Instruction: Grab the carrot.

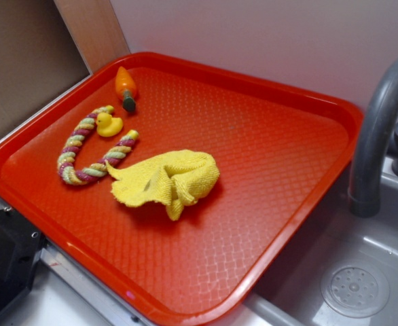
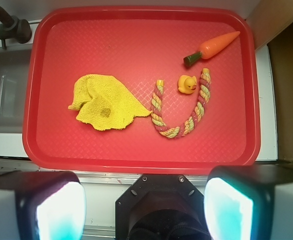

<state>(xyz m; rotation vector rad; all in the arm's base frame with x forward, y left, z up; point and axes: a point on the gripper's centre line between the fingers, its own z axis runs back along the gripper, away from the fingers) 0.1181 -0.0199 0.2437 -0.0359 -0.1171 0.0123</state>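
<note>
carrot (image 2: 212, 47): on tray (image 2: 136, 30), far corner, about 1 o'clock in wrist view; stem toward duck
duck (image 2: 187, 83): inside rope (image 2: 179, 107) U, just below carrot, apart
cloth (image 2: 104, 102): crumpled, mid-tray, about 9 o'clock of rope
gripper (image 2: 144, 207): fingers spread wide, empty, off near edge, well apart from carrot

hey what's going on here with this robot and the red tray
A robot arm is looking down at a red tray beside a sink, and nothing is being handled yet. Its gripper is open and empty, hanging off the tray's near edge. On the tray lie an orange toy carrot in a far corner, a small yellow rubber duck tucked inside a U-shaped braided rope, and a crumpled yellow cloth. The carrot is untouched.
</note>
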